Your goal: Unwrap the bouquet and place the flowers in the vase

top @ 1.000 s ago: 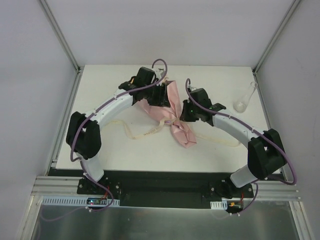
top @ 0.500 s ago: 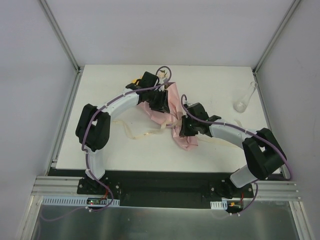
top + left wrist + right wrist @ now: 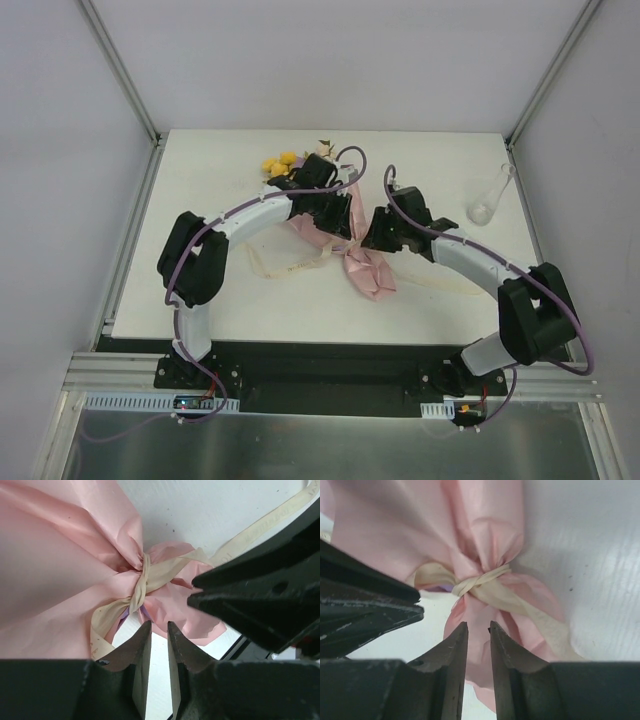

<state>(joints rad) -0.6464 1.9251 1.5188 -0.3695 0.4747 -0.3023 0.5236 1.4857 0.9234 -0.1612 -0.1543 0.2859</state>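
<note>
The bouquet (image 3: 368, 272) lies mid-table (image 3: 200, 170), its yellow blooms (image 3: 280, 163) toward the far edge and the vase (image 3: 488, 200) well apart at right. The left gripper (image 3: 156, 630) and right gripper (image 3: 479, 627) face each other across the knotted ribbon (image 3: 480, 580). Each is parted by a narrow slit and grips nothing. Contact with the paper cannot be judged.

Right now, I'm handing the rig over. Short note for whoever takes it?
Left gripper: jaws slightly apart, empty, just short of the ribbon knot.
Right gripper: same, from the knot's other side.
Bouquet: lying mid-table, wrapped and tied; yellow blooms at its far end.
Vase: far right, no flowers in it.
Done: nothing yet. Left: untie, unwrap, fill vase.
</note>
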